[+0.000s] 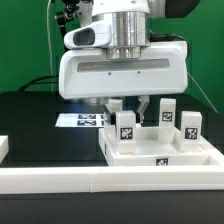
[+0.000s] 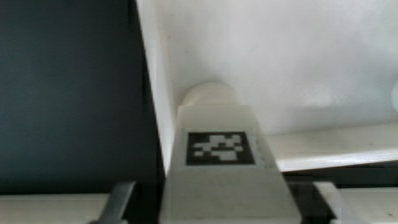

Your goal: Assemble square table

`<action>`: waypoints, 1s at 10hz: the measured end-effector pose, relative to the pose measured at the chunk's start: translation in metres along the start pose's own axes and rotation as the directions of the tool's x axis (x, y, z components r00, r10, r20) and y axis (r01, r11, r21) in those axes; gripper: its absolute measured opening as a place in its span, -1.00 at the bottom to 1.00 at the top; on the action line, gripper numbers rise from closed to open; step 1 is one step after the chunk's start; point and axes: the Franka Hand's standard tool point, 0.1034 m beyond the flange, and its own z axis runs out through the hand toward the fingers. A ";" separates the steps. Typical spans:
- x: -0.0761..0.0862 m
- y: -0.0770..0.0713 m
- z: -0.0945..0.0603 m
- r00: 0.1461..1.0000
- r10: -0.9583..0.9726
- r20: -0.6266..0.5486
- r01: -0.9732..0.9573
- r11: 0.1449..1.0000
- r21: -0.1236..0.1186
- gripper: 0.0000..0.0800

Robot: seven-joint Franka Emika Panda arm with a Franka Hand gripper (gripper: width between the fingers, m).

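Nearest the wrist camera, white leg (image 2: 221, 150) sits between the gripper (image 2: 215, 198) fingers, jaws clamping it, over the tabletop slab (image 1: 160, 152); keep it vertical, turn it in place to screw it in.

Black table (image 1: 25, 125) carries slab (image 1: 160, 155) (marker board (image 1: 82, 120) behind).

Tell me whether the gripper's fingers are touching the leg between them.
Yes. In the wrist view the leg runs between the gripper fingers, and they are closed on it.
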 end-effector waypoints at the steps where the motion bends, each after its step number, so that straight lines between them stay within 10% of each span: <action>1: 0.000 0.000 0.000 0.997 0.082 0.000 -0.082 0.997 0.001 -0.28; 5: -0.005 -0.001 0.000 0.871 0.492 -0.019 -0.492 0.871 0.013 -0.28; 10: -0.006 -0.001 0.000 0.443 0.896 0.003 -0.896 0.443 0.029 -0.27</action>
